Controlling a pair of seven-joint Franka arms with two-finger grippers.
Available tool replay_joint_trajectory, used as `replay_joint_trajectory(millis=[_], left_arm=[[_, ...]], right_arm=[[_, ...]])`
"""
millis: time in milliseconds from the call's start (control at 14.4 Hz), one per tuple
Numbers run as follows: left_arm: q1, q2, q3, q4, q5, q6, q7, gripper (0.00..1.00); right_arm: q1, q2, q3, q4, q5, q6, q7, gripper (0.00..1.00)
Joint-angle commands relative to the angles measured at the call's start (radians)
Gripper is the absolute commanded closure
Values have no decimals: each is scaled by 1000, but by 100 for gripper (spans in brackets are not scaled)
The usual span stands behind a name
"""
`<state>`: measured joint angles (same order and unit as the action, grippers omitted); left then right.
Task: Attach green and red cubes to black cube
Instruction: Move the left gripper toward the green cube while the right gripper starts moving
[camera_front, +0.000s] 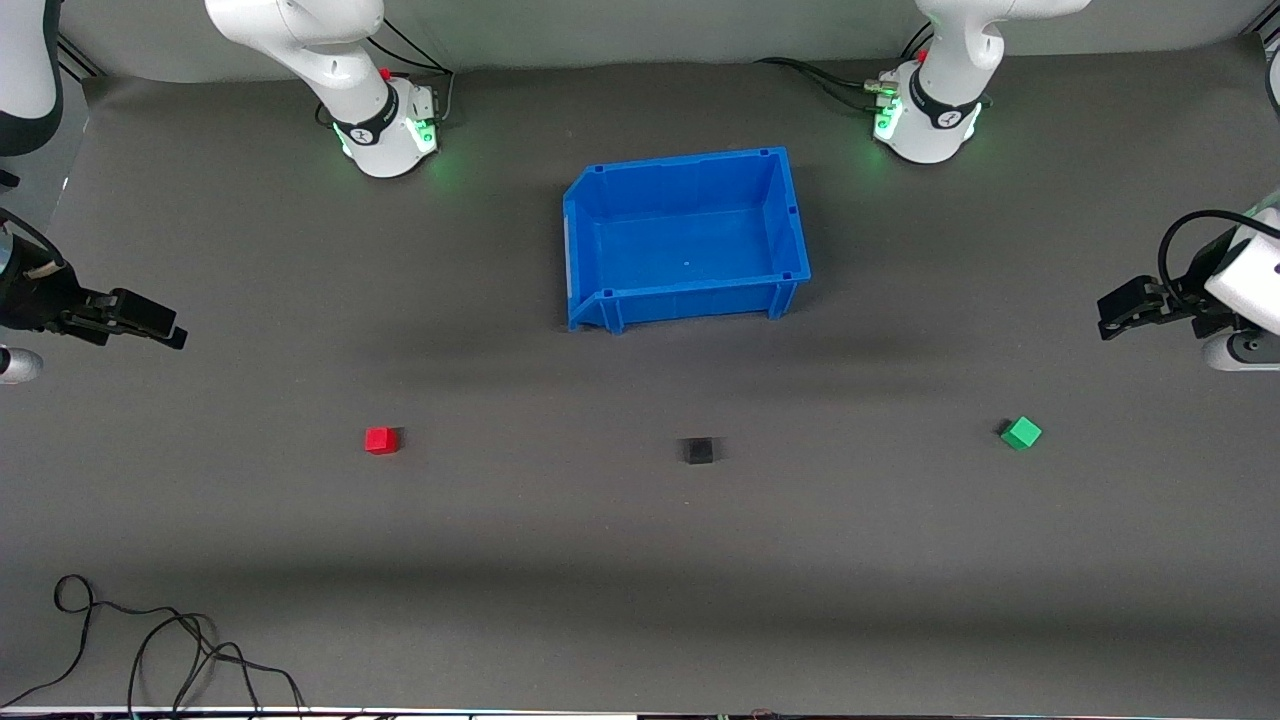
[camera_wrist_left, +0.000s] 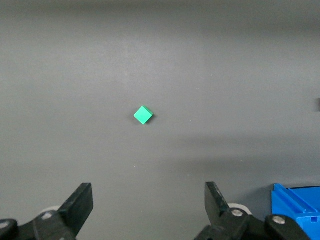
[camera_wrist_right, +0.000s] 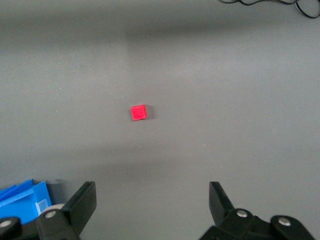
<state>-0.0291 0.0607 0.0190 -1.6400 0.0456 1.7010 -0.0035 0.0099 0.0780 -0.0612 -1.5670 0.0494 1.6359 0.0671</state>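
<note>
Lying well apart, red cube (camera_front: 380, 440), black cube (camera_front: 698, 451) and green cube (camera_front: 1021, 433) are awaiting joining; left gripper (camera_wrist_left: 147, 210) and right gripper (camera_wrist_right: 152, 207) are hanging spread, empty.

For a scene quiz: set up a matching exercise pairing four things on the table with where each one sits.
Things:
1. red cube
2. green cube
3. black cube
4. blue bin

Places:
A. between the two coloured cubes
B. toward the left arm's end of the table
C. farther from the front camera than all three cubes
D. toward the right arm's end of the table

Pairs: 1-D, 2-B, 3-A, 4-C
</note>
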Motion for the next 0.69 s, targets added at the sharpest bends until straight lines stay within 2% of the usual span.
replay_joint_trajectory(millis=[0, 208, 486, 625], left_arm=[[9, 54, 4, 12, -7, -7, -13, 0], [49, 111, 4, -23, -7, 14, -12, 0], [57, 249, 6, -47, -6, 143, 8, 0], [58, 316, 6, -55, 0, 224, 20, 0]], right_arm=[[-11, 17, 0, 30, 50, 8, 174, 0], [-11, 57, 0, 90, 58, 2, 597, 0], [-33, 85, -3, 88, 158, 2, 1140, 0], [-56, 106, -5, 81, 220, 2, 1319, 0]])
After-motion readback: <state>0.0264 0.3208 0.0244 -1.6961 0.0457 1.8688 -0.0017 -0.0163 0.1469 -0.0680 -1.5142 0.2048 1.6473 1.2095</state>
